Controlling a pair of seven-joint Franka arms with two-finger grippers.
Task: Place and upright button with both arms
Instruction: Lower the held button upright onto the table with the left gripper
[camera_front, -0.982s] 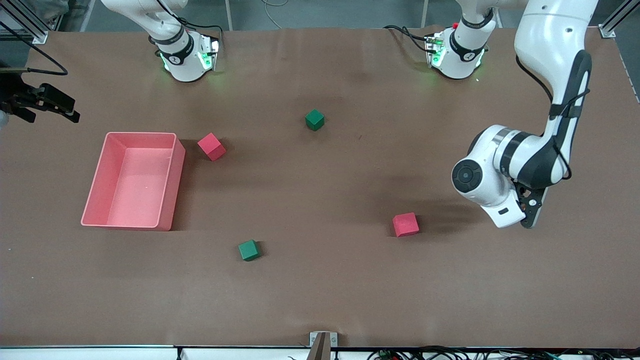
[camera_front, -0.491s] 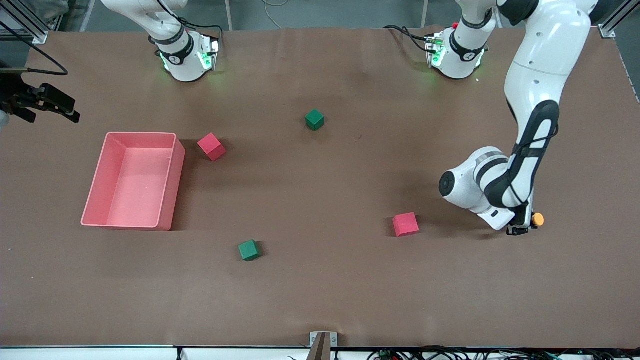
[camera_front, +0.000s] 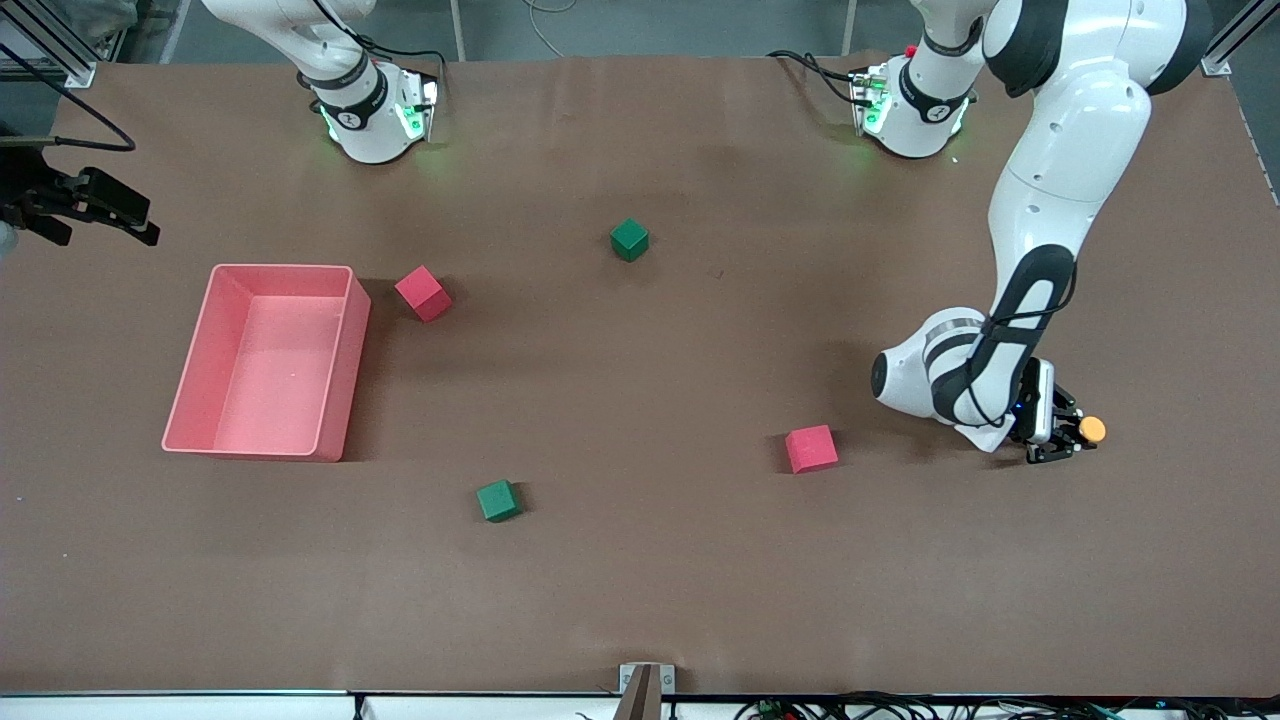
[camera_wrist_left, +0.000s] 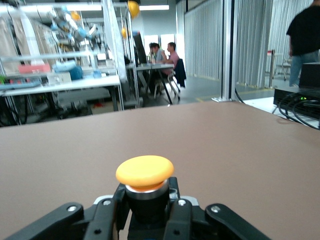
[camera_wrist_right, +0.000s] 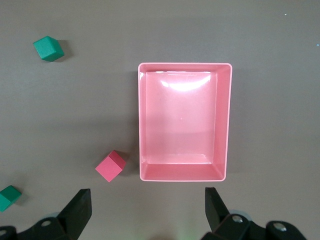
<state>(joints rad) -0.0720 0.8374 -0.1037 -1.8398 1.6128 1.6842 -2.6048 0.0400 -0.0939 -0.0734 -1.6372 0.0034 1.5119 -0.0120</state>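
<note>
The left claw is low over the bench at the left arm's end, clamped tight on the black body of the button, whose orange cap sticks out sideways past the fingers at about three o'clock in the front view. Whether the button touches the bench cannot be told. A red cube lies at nine o'clock from this claw, near it but apart. The right claw hangs high with its fingers spread wide and nothing between them, looking straight down on the pink bin at the right arm's end. A second red cube sits just beside the bin's corner. One green cube lies mid-bench toward the bases, another nearer the front camera.
</note>
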